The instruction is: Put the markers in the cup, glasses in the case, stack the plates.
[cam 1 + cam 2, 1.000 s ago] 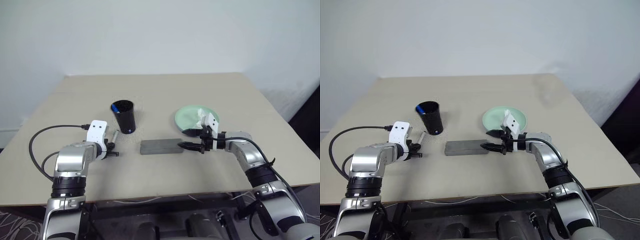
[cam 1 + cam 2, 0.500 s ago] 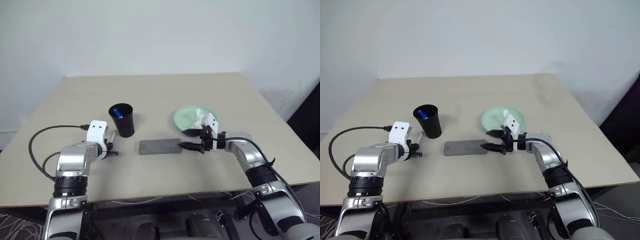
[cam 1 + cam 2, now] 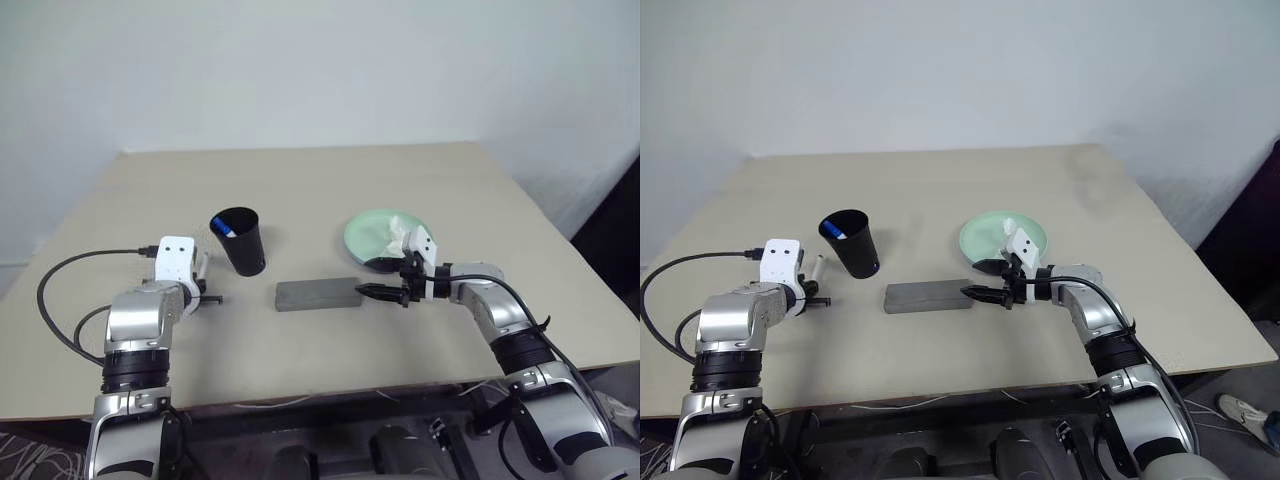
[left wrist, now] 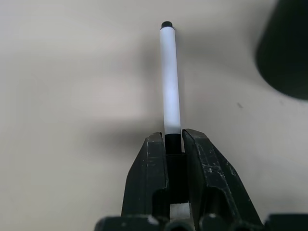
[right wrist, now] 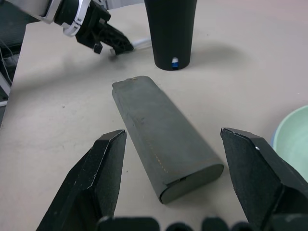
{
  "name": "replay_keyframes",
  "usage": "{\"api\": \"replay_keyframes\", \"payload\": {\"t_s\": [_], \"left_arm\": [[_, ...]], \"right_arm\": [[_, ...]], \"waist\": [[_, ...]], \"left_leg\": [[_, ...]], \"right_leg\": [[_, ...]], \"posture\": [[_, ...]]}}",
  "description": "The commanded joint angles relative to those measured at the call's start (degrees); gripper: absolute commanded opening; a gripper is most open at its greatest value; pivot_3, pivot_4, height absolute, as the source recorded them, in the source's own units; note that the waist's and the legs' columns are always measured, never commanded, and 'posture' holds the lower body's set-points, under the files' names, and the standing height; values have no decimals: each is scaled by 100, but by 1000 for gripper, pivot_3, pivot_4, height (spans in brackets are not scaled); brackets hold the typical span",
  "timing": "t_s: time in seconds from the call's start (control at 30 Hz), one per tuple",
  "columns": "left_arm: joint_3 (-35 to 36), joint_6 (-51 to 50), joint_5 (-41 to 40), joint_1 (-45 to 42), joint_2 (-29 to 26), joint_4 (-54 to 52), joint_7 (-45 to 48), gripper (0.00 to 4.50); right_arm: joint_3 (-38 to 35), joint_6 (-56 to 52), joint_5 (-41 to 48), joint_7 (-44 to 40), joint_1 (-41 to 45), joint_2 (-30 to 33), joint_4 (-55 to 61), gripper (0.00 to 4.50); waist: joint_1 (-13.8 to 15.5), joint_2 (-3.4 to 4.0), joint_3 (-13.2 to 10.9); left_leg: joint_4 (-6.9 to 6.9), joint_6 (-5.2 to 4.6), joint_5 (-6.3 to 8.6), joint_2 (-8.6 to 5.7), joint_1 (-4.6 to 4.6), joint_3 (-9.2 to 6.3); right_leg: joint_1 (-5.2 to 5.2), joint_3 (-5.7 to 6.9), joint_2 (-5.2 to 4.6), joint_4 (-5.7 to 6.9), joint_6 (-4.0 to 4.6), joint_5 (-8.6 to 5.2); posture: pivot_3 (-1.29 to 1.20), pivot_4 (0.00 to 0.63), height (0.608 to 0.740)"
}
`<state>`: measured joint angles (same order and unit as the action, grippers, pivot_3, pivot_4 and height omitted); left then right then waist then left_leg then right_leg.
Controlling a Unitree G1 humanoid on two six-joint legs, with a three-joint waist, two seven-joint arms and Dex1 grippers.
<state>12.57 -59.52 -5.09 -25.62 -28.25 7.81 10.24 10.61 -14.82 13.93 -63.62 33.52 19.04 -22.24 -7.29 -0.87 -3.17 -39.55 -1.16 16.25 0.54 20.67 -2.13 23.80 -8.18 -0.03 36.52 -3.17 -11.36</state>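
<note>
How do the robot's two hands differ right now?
The left hand is shut on a white marker by its black end; the right hand is open and holds nothing. The left hand is beside the black cup; the right points at the end of the gray case. Both have two black fingers.

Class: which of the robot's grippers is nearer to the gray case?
Right. The right gripper is open at the end of the gray case; the left gripper, shut on a marker, is well off beside the cup.
</note>
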Motion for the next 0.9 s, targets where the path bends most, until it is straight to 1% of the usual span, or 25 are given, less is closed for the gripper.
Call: {"api": "replay_keyframes", "payload": {"t_s": [0.03, 0.23, 0.4, 0.5, 0.63, 0.9], "left_arm": [[238, 931, 113, -104, -128, -164, -180, 100], [440, 2830, -21, 15, -50, -513, -124, 100], [439, 4082, -326, 72, 155, -769, 273, 100], [452, 4511, -403, 47, 274, -750, 341, 100], [375, 5168, -482, -149, 463, -471, 479, 100], [57, 6185, -464, -576, 828, 588, 764, 100]], "right_arm": [[-123, 89, 51, 15, 138, 19, 180, 3400], [-123, 89, 53, 21, 136, 12, 182, 3400], [-113, 96, 46, 17, 158, 1, 160, 3400], [-111, 100, 41, 15, 170, -3, 151, 3400], [-102, 109, 28, 13, 193, -11, 124, 3400], [-138, 113, 7, 9, 255, 10, 110, 3400]], "waist": [[0, 0, 0], [5, -1, 0], [10, -1, 0], [10, -1, 0], [11, -1, 1], [40, -1, 1]], "left_leg": [[1, 1, 0, 0, 1, 0], [11, 3, 1, -1, 2, 3], [32, 2, 0, -1, 0, 5], [40, 2, 1, -1, 4, 6], [51, 1, 2, -1, 6, 7], [46, 0, 1, -2, -1, 8]], "right_leg": [[0, 0, -1, -3, 0, 0], [1, -1, -5, -11, 0, 0], [-5, -1, -4, -39, 1, 2], [-8, -1, -6, -62, 1, 2], [-10, -1, -8, -77, 0, 2], [-20, -1, -5, -76, 0, 2]], "posture": [[0, 0, 740], [0, 0, 740], [0, 0, 740], [0, 0, 740], [0, 0, 740], [0, 0, 740]]}}
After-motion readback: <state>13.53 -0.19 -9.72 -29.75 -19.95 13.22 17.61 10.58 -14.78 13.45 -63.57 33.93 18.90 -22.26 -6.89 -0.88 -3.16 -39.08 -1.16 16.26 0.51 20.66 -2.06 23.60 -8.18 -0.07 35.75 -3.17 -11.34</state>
